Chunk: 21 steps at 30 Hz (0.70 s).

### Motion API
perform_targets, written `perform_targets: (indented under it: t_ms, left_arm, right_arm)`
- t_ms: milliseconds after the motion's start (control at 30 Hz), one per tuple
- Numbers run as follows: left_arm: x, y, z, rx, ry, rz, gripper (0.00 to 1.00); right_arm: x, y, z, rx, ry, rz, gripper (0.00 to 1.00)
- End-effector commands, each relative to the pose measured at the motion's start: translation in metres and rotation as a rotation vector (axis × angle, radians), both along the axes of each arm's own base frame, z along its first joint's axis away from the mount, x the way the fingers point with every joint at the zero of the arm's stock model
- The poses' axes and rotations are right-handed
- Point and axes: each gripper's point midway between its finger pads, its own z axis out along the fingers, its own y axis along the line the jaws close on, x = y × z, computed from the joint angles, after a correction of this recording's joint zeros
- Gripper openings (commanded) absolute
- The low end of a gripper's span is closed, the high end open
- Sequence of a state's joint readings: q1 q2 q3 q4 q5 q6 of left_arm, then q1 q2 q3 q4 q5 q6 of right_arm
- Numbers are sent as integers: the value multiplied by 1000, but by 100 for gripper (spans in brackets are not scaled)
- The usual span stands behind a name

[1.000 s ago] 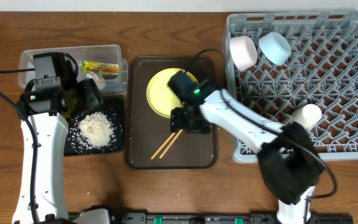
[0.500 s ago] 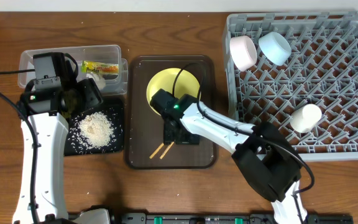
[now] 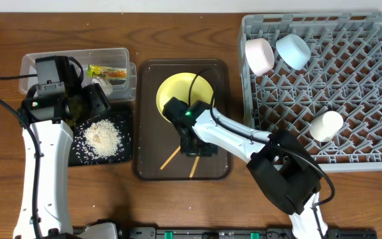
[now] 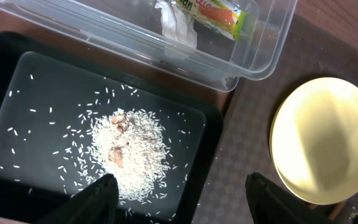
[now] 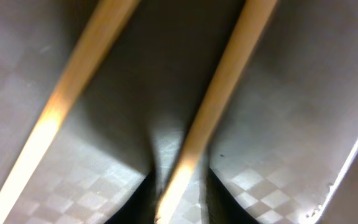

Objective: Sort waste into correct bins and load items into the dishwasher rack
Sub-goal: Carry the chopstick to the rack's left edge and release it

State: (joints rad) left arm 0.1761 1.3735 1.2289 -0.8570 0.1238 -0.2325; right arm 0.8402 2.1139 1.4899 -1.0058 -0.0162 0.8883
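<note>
Two thin wooden chopsticks lie on the brown serving tray [image 3: 148, 119], below the yellow plate [image 3: 181, 96]. My right gripper [image 3: 192, 145] is low over them. In the right wrist view its jaws [image 5: 179, 186] are closing on one chopstick [image 5: 222, 93], while the other chopstick [image 5: 73, 93] lies free to the left. Out beyond the gripper I see the free stick [image 3: 171, 158] and the end of the one between the jaws. My left gripper [image 4: 182, 202] hangs open and empty over the black tray [image 4: 36, 93] with the rice [image 4: 132, 152].
The clear tub [image 3: 45, 63] holds the snack wrapper [image 4: 216, 12] and paper scrap [image 4: 176, 25]. The grey dishwasher rack [image 3: 350, 99] at the right carries a pink bowl [image 3: 259, 55], a light blue bowl [image 3: 292, 50] and a pale cup [image 3: 326, 125].
My right gripper moved down onto the chopsticks and is closing on one. That stick has swung apart from the other. The left arm has stayed still.
</note>
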Motion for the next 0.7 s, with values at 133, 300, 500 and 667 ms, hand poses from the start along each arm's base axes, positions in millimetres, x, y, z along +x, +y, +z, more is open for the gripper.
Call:
perform_targets:
  t_ms: [133,300,500,667]
  left_arm:
    - [-1,3,-1,5,6,11,69]
    - [-1,3,-1,5,6,11,69]
    - [-1,3,-1,5,6,11,68]
    - [-1,3,-1,5,6,11,69]
  right_arm:
    - [15,-29,-11,-58,22,-39,1]
    - [30,-45,-9,-51,28,-11,1]
    - [61,-64,18,9,-29,85,1]
    - [89,-79,82,92,-187,202,1]
